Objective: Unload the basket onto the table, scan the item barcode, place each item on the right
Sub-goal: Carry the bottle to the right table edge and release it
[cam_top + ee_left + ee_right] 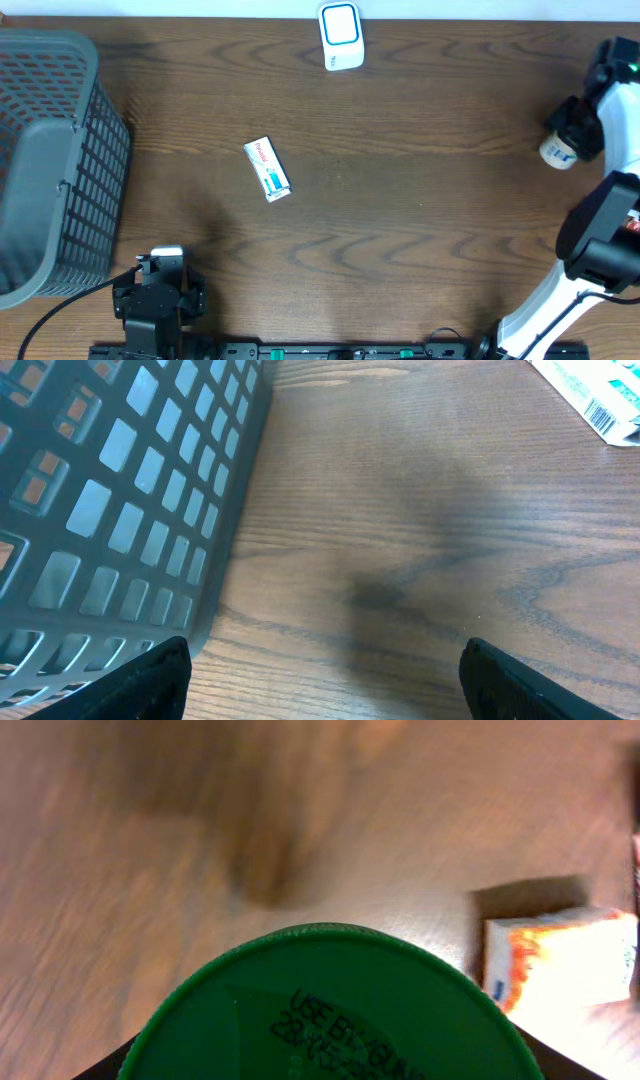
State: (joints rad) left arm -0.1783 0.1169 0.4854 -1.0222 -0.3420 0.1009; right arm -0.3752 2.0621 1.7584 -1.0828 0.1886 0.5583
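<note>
My right gripper [574,132] is at the table's far right, shut on a white container [558,152] with a blue label. In the right wrist view the container's green lid [330,1010], stamped with a use-by date, fills the space between the jaws. No barcode shows on it. A white scanner with a blue screen [341,36] stands at the back edge, well left of the held container. My left gripper [325,682] rests open at the front left, with only bare wood between its fingers.
A small white medicine box [267,169] lies flat mid-table; its barcode end [600,405] shows in the left wrist view. A grey mesh basket [50,170] fills the left side, close beside my left gripper. A white and orange box [560,965] appears blurred below the held container.
</note>
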